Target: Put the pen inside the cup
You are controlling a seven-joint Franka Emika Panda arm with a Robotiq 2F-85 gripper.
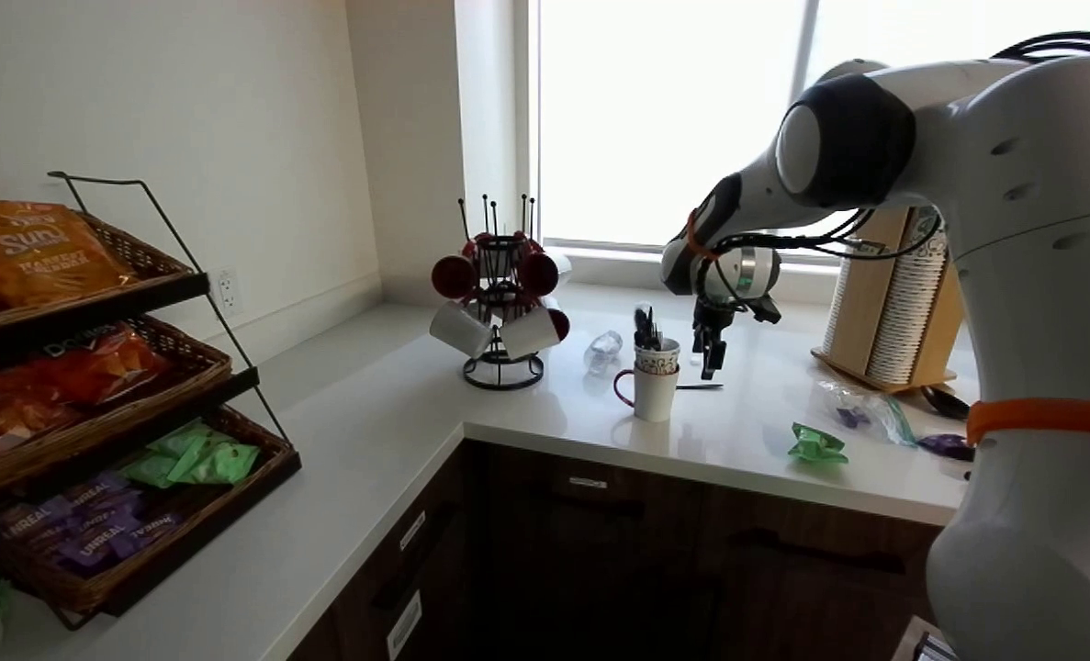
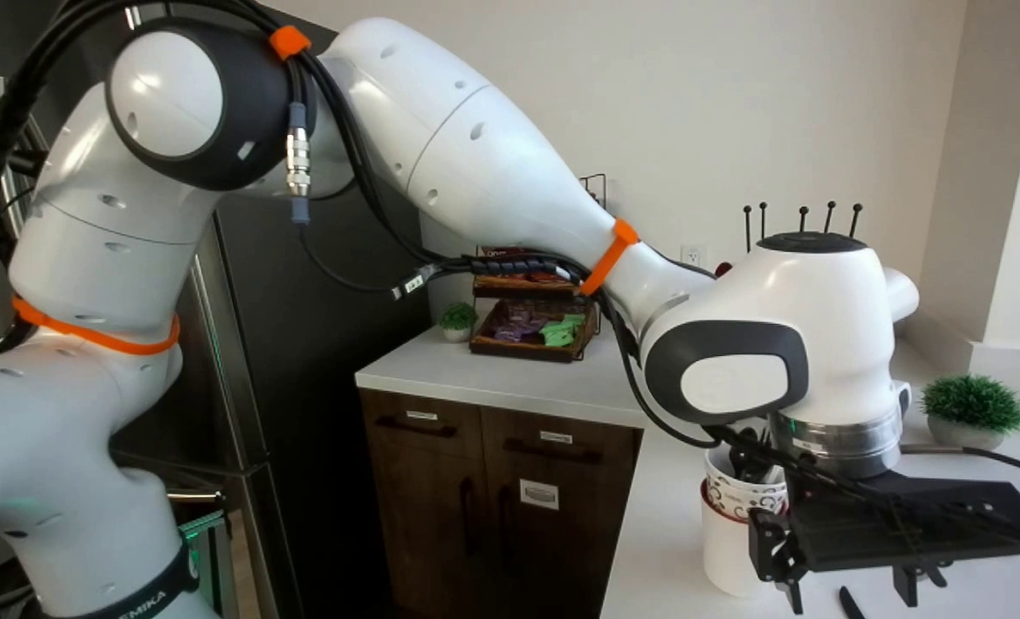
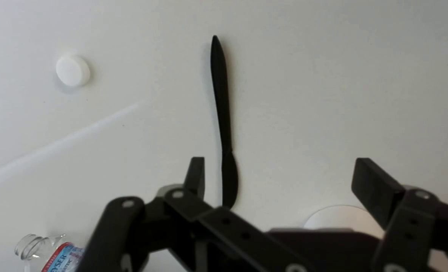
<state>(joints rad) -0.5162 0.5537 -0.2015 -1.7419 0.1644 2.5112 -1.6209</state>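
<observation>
Cup handle [image 1: 618, 387] in an exterior view only

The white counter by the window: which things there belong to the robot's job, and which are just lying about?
Part of the job:
black knife, presumably the task's "pen"
white mug, with the patterned cup inside
gripper

Not part of it:
clear bottle
white cap
green packet
mug tree
</observation>
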